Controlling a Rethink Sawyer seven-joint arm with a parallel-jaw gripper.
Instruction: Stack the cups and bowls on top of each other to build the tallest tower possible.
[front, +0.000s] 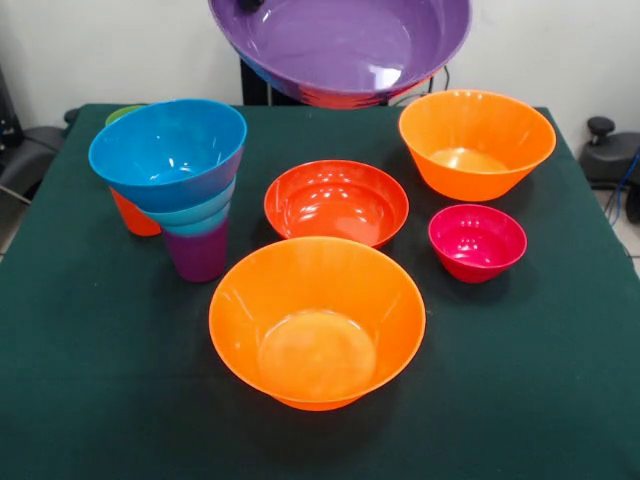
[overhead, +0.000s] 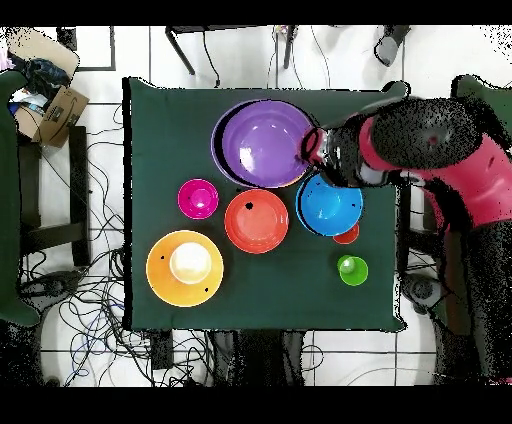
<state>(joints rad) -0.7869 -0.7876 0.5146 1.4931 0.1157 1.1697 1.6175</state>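
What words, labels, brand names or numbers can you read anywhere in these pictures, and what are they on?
None can be read. The bowls, the cups and the green table cloth are plain. The cardboard box beside the table in the overhead view shows no legible print.

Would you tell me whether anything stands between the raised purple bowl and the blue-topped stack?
Nothing visible does. The large glossy purple plastic bowl hangs aloft, and the wide blue plastic bowl topping the stack sits open, with nothing inside.
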